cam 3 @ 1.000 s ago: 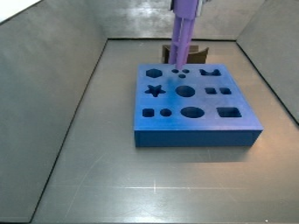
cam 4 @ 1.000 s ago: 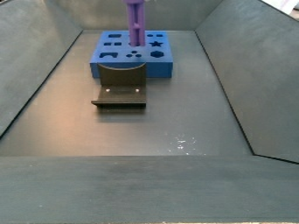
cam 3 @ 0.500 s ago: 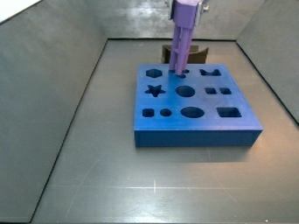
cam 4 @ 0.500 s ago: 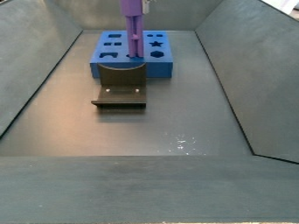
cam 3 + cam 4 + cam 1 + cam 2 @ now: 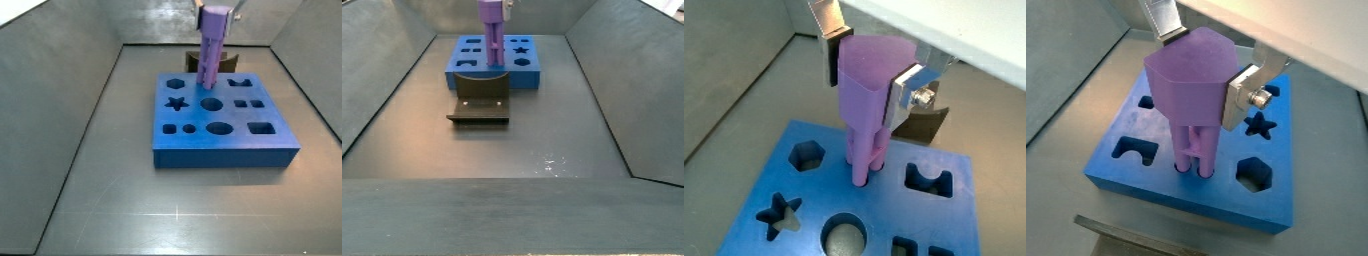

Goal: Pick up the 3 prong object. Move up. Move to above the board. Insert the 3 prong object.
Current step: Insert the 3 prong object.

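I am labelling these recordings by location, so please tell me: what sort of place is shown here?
Probably a robot test cell, not a home or shop. Grey metal walls enclose a bare floor. The end effector holds the 3 prong object at the board, a blue block with shaped holes.

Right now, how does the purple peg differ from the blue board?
The peg is purple, slim and tall, standing upright; the board is blue, wide and flat, lying on the floor. The peg is clamped between the fingers of the gripper, its prongs reaching down to the board's top, while the board lies free. The peg ends in thin prongs; the board carries dark shaped holes. Both look like plain, solid-coloured blocks.
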